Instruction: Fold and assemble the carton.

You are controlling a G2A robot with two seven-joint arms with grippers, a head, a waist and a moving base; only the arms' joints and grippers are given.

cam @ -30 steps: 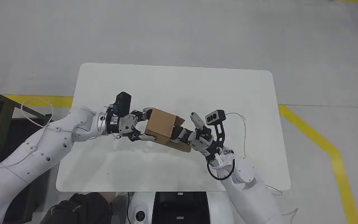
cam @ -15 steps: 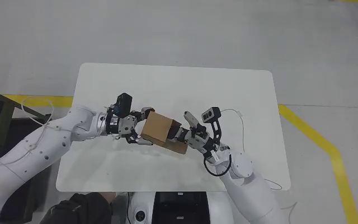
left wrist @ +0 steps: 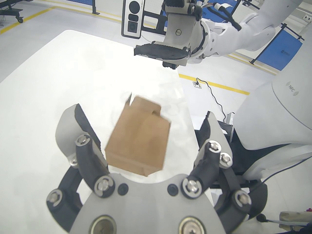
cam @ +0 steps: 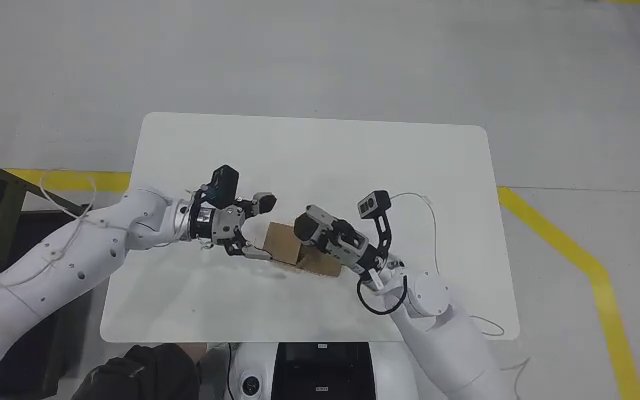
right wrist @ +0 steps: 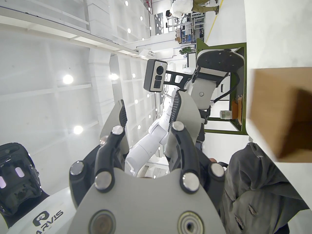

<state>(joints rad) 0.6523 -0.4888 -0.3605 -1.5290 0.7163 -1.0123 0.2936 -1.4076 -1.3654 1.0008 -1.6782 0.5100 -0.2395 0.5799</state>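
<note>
The brown carton [cam: 285,243] sits at the near middle of the white table [cam: 420,170], folded into a box shape, with no gripper touching it. My left gripper [cam: 262,226] stands open just left of it, its fingers [left wrist: 80,122] spread wide, clear of the carton [left wrist: 139,137]. My right gripper [cam: 322,230] hovers partly open above the carton's right end. From the left wrist it appears raised, the right gripper [left wrist: 165,20] holding nothing. From the right wrist, the right gripper [right wrist: 150,112] points away from the carton [right wrist: 280,113].
A thin white cable [cam: 425,205] loops off the right arm over the table. Bare table lies on the far side and to the right. A green frame rack [right wrist: 219,125] stands off the table's left end.
Both grippers held the carton up between them; now both have let go. The carton has dropped toward the table, and the right gripper has shifted sideways above it.
</note>
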